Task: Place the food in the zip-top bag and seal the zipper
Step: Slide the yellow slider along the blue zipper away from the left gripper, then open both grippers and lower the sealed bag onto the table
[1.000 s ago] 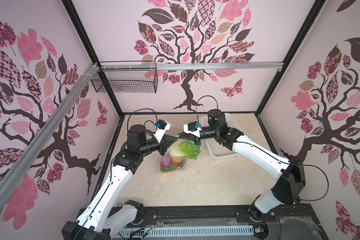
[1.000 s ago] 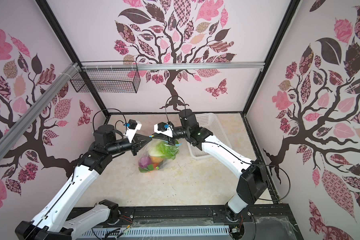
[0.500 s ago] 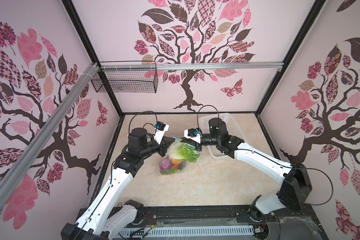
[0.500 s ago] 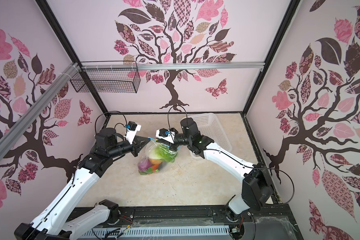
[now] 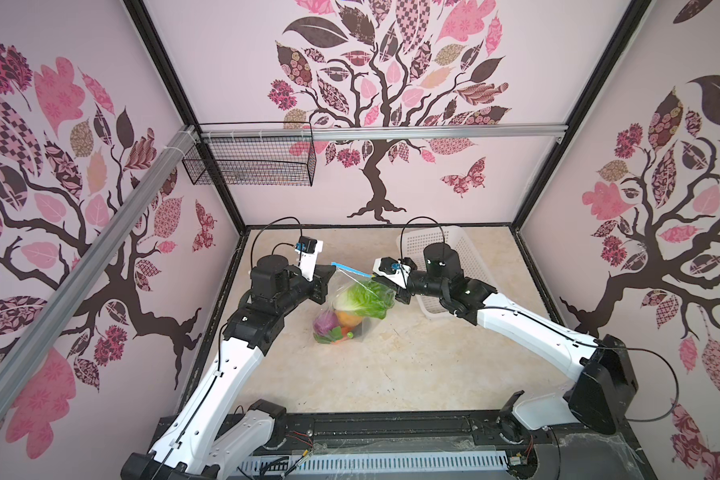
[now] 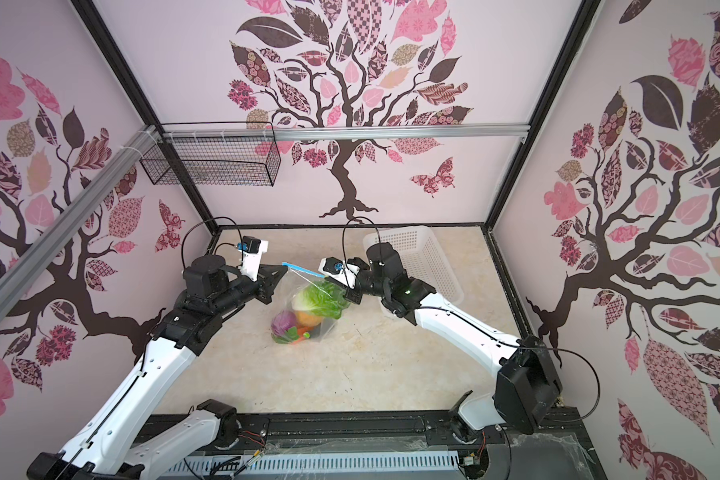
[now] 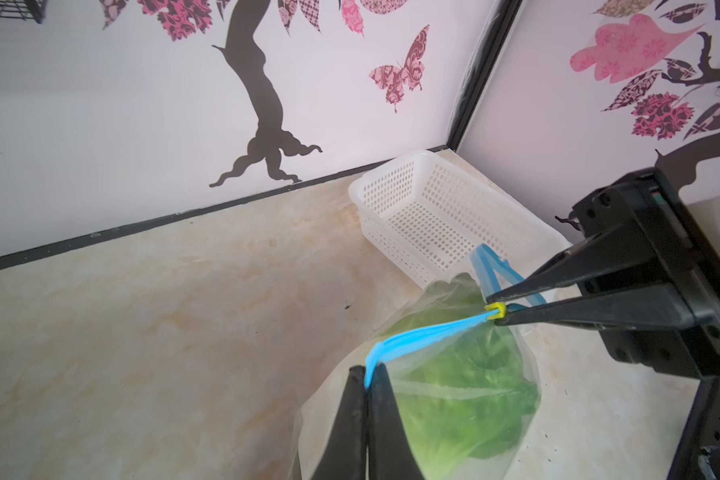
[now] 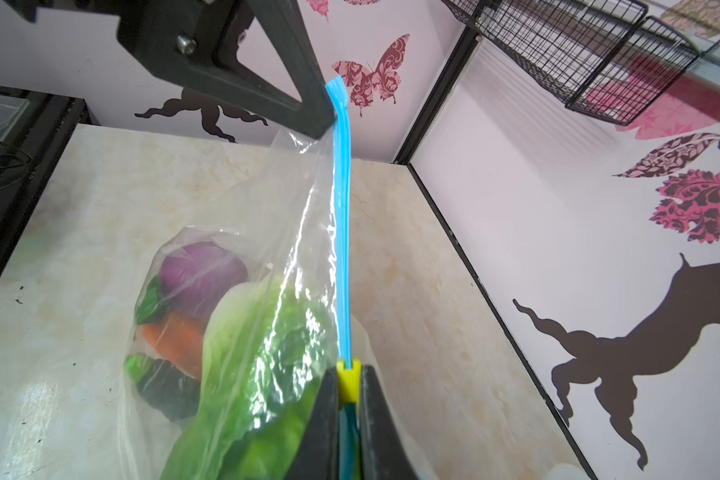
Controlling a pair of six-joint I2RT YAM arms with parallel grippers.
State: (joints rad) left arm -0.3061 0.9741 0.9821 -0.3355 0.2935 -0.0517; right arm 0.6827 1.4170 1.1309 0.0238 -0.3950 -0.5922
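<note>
L gripper (image 7: 366,370) pinched zipper (image 7: 425,336) end; R gripper (image 7: 492,311) clamped yellow slider (image 8: 346,382); bag (image 8: 306,199) w/ veg (image 6: 321,299) hung between.

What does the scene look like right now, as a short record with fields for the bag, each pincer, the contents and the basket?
zip-top bag: held up by its top edge between both pincers; its bottom seems to rest on the table
left pincer: shut on one end of the zipper
right pincer: shut on the yellow slider
contents seen: cabbage, purple onion, pumpkin, carrot
seal: cannot tell how far it is closed
white basket: empty, by the right arm
</note>
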